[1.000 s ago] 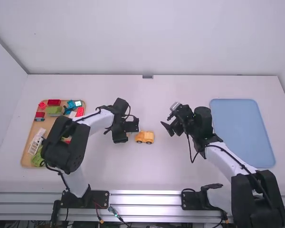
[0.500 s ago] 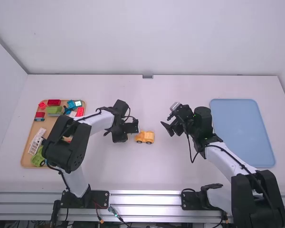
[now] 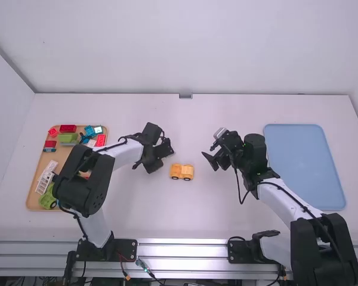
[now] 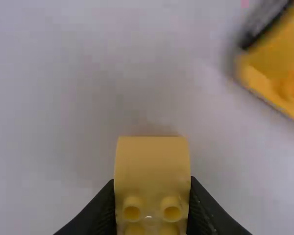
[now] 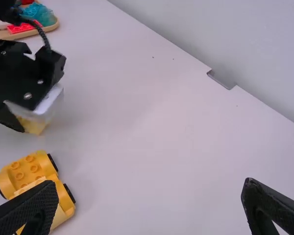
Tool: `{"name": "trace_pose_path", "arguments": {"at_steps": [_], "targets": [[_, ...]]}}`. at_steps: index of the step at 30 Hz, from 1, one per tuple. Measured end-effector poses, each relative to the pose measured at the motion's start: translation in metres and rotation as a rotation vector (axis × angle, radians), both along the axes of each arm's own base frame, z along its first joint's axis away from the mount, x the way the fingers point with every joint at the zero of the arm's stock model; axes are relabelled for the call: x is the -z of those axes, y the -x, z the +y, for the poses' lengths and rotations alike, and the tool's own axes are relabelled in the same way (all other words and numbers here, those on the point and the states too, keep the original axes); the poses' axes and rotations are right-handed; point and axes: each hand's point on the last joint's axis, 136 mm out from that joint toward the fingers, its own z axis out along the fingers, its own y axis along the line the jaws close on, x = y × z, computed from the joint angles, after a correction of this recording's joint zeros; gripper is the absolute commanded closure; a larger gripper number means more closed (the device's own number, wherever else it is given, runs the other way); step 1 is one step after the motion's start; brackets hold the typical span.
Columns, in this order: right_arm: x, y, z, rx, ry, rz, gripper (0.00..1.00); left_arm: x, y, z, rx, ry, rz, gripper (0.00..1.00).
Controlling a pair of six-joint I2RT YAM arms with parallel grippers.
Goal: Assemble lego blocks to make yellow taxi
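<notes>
- White walls behind a white table (image 3: 185,214), that's the high view, with a metal bracket (image 3: 185,96) at the far edge.
- Same view: wooden tray (image 3: 61,154) on the left, loaded with red, green and blue blocks and a white ladder-like piece (image 3: 46,177); pale blue tray (image 3: 304,170) over on the right.
- Between them, the yellow car (image 3: 182,172) stands on its wheels, left gripper (image 3: 158,152) near it on one side, right gripper (image 3: 209,161) on the other, fingers wide, nothing between them.
- Over to the left wrist view, and there's a yellow block (image 4: 152,171) pinched between the two fingers, hollow studs showing; the car is a blur near the corner, a little apart from it.
- Right wrist view now: two fingers spread well apart, empty, and the car's studded top in plain sight, partly behind one finger. Across from it, the left gripper has that block, with what looks like a clear or whitish part on it.
</notes>
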Motion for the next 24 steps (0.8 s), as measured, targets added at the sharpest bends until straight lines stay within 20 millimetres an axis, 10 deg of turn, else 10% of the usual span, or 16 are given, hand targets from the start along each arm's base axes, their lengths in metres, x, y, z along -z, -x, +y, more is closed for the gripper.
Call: {"name": "trace_pose_path", "arguments": {"at_steps": [8,24], "targets": [[-0.004,-0.002,0.0,-0.013,0.017,-0.042,0.01,-0.005,-0.014,0.0,-0.666,0.185,0.019,0.98],[-0.007,-0.003,0.001,-0.02,0.024,-0.063,0.01,0.001,0.022,0.001,-2.108,0.443,0.307,0.98]]}}
